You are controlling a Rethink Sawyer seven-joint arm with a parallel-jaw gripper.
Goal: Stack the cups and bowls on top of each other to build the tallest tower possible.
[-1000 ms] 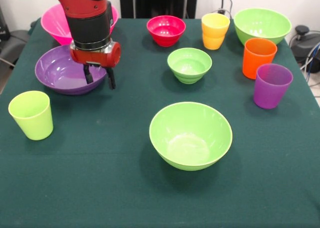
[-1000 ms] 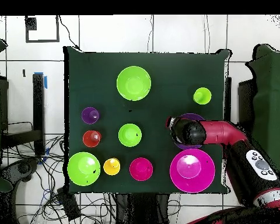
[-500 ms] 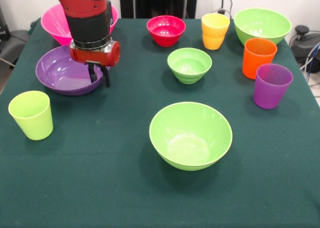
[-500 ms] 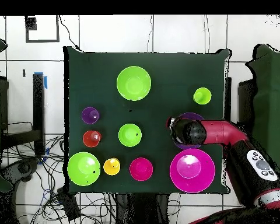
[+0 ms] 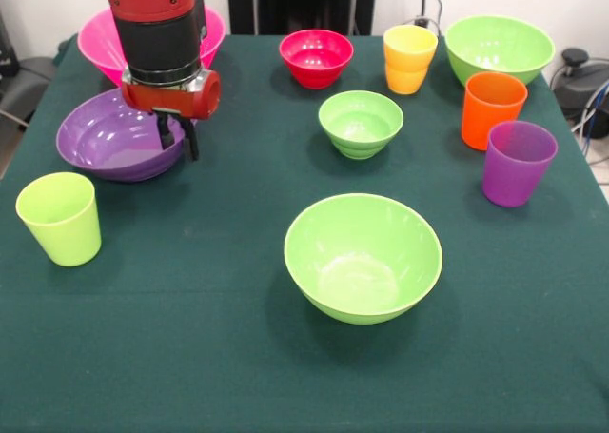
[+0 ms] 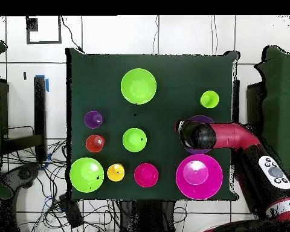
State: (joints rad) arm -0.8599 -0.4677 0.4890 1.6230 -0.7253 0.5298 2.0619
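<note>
The gripper, clamped on the purple bowl's rim, is tipping it up, beside the pink bowl; stacking is only beginning.

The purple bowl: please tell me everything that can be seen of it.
The purple bowl is wide, shallow and glossy, apparently plastic, empty and open side up. It sits tilted, its right rim higher, near the table's left edge, in front of the pink bowl. The gripper is shut on its right rim, one finger inside, one outside.
</note>
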